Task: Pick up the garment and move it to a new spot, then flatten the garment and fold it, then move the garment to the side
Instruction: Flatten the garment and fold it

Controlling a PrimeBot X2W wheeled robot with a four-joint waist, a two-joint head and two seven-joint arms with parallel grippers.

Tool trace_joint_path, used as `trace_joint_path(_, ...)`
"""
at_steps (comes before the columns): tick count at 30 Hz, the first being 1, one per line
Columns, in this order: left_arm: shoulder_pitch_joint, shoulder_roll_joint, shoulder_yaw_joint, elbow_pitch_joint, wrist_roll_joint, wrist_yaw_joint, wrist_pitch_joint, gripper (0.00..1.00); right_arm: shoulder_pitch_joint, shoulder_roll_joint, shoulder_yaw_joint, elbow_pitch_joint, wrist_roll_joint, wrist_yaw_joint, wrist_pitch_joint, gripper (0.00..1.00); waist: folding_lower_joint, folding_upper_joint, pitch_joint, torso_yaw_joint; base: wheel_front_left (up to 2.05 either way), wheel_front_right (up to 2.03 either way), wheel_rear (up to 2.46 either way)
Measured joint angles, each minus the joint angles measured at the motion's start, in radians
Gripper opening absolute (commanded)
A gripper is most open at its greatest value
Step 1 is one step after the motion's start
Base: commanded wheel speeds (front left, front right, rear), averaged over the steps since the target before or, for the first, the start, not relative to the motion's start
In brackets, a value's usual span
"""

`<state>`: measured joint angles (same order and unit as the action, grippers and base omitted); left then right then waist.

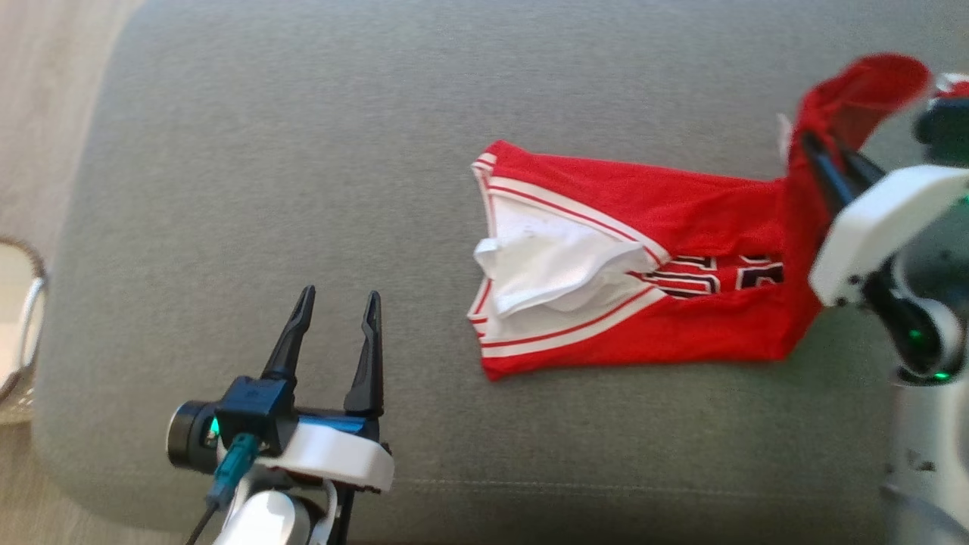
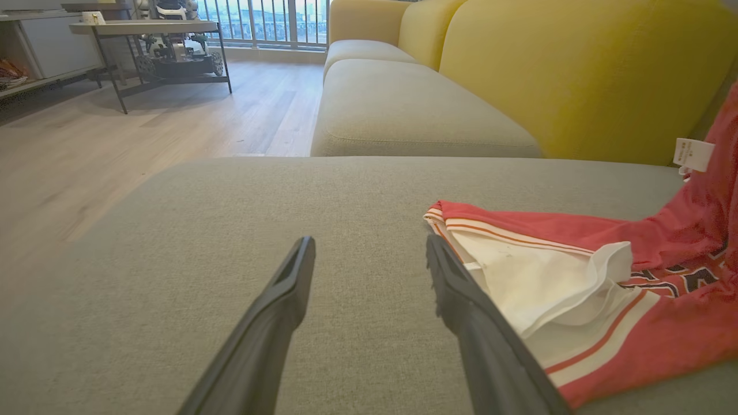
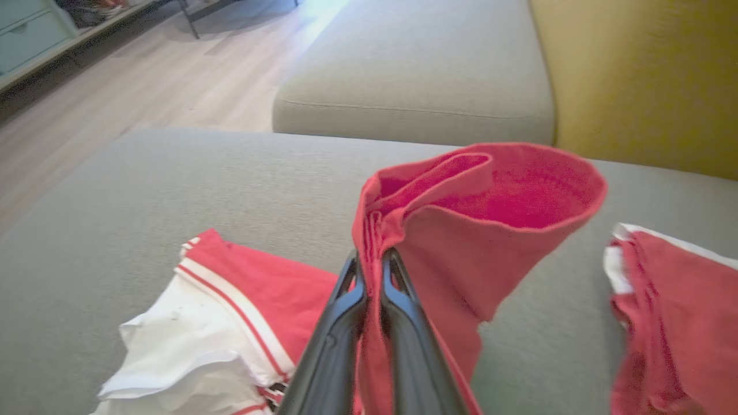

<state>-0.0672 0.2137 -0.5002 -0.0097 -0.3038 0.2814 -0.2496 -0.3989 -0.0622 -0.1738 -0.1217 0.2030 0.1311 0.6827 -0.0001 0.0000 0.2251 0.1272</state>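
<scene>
Now the red garment (image 1: 643, 257) lies on the gray sofa cushion (image 1: 303, 151); the right gripper (image 1: 821, 147) pinches one end and holds it up; the left gripper (image 1: 339, 295) waits wide open and empty beside it.

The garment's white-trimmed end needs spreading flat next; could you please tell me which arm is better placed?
Probably the left. The left gripper hangs open beside that loose end of the garment on the cushion, while the right gripper is shut on the raised red end.
</scene>
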Motion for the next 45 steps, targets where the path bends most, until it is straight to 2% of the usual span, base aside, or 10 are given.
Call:
trace_joint_path(7,0.0,-0.017,-0.006,0.014,-0.009,-0.009,0.0,1.0,-0.021,0.0,0.138,0.075,0.08,0.0,-0.018,0.0,0.0,0.0,-0.007,0.074,0.0,0.0,0.0)
trace_joint_path(15,0.001,-0.031,-0.014,0.021,-0.01,-0.018,0.0,1.0,-0.024,0.0,0.265,0.225,0.144,0.0,-0.088,0.0,0.0,0.0,-0.012,0.143,0.0,0.0,0.0)
trace_joint_path(30,0.001,-0.053,-0.028,0.045,-0.01,-0.032,0.0,1.0,-0.113,-0.002,0.375,0.464,0.205,0.0,-0.184,0.0,0.0002,0.0,-0.005,0.19,0.0,0.0,0.0)
trace_joint_path(31,0.001,-0.054,-0.028,0.046,-0.01,-0.032,0.0,1.0,-0.115,-0.002,0.379,0.472,0.212,0.0,-0.188,0.69,0.0001,0.0,-0.005,0.19,0.0,0.0,0.0)
trace_joint_path(32,0.001,-0.055,-0.028,0.047,-0.01,-0.032,0.0,1.0,-0.116,-0.002,0.382,0.477,0.223,0.0,-0.196,1.0,0.0002,0.0,-0.005,0.189,0.0,0.0,0.0)
trace_joint_path(38,0.003,-0.053,-0.015,0.049,-0.01,-0.032,0.0,1.0,-0.123,-0.002,0.368,0.425,0.26,0.0,-0.261,1.0,0.0002,0.0,-0.01,0.159,0.0,0.0,0.0)
trace_joint_path(45,0.007,-0.049,0.002,0.033,-0.007,-0.025,0.0,1.0,-0.115,-0.002,0.233,0.261,0.136,0.0,-0.284,1.0,0.0001,0.0,-0.017,0.095,0.0,0.0,0.0)
